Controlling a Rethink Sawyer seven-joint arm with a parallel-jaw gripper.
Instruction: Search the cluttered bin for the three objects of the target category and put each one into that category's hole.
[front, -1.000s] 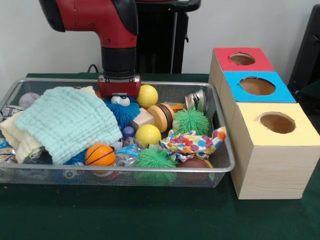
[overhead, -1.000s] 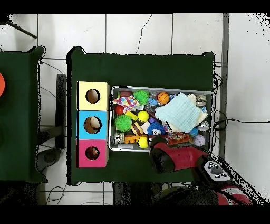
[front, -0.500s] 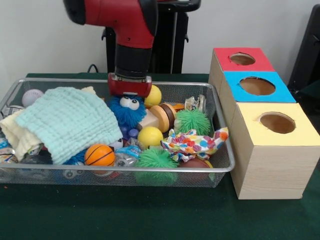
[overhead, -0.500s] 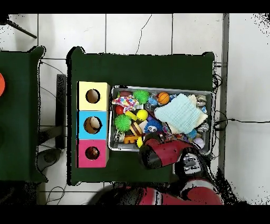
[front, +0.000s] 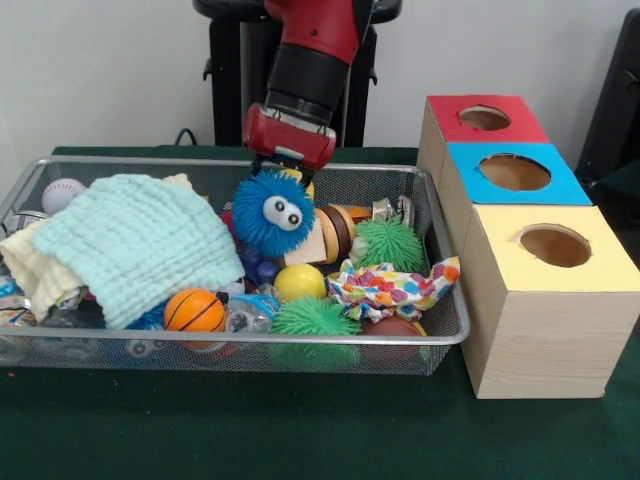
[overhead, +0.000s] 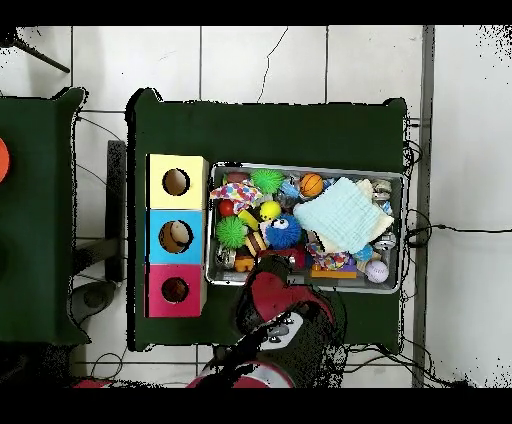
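We see the gripper (front: 283, 172) closed on the blue fuzzy ball (front: 273, 211) (googly eyes facing us), lifted above the bin (front: 440, 330) at centre frame; we judge it light, soft, squashy; gripped by its top tuft.

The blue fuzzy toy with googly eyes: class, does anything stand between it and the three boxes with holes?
Nothing visible does. The gripper holds the blue toy lifted above the clutter in the bin. Between it and the boxes are only lower toys and the bin's rim, all beneath it. Which hole it belongs in cannot be told.
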